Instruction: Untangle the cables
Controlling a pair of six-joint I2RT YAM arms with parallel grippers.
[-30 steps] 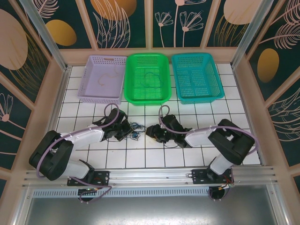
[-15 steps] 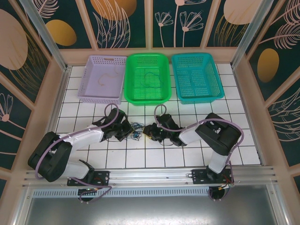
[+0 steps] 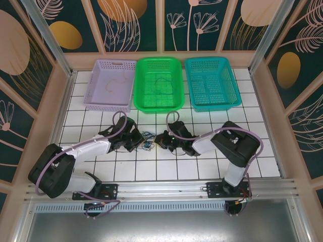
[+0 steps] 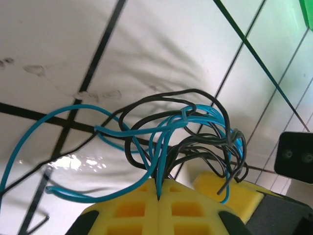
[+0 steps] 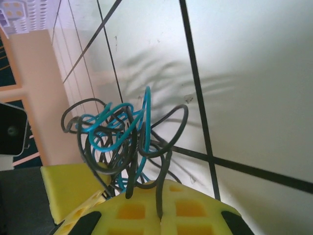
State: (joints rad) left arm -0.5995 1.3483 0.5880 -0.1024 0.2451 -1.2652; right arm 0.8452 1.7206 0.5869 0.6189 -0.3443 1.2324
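The cables (image 3: 147,139) are a small tangle of blue and black wires on the white tiles between my two grippers. Seen from the left wrist, the knot (image 4: 195,132) hangs just past my left gripper (image 4: 159,185), whose yellow pads are shut on a blue strand. From above, that gripper (image 3: 138,140) sits at the tangle's left edge. My right gripper (image 5: 161,196) is shut on a black strand of the bundle (image 5: 117,132), and from above it (image 3: 160,141) touches the tangle's right edge. A yellow pad of the opposite gripper shows beside the knot in each wrist view.
Three baskets line the back: a purple basket (image 3: 97,85) with a pale tan wire in it, a green basket (image 3: 176,83) with a thin wire in it, and a teal basket (image 3: 229,83). Wooden walls border both sides. White tiles lie open in front of the grippers.
My right gripper slid left to the tangle and shut on a black strand. The left gripper stayed shut and nearly still.
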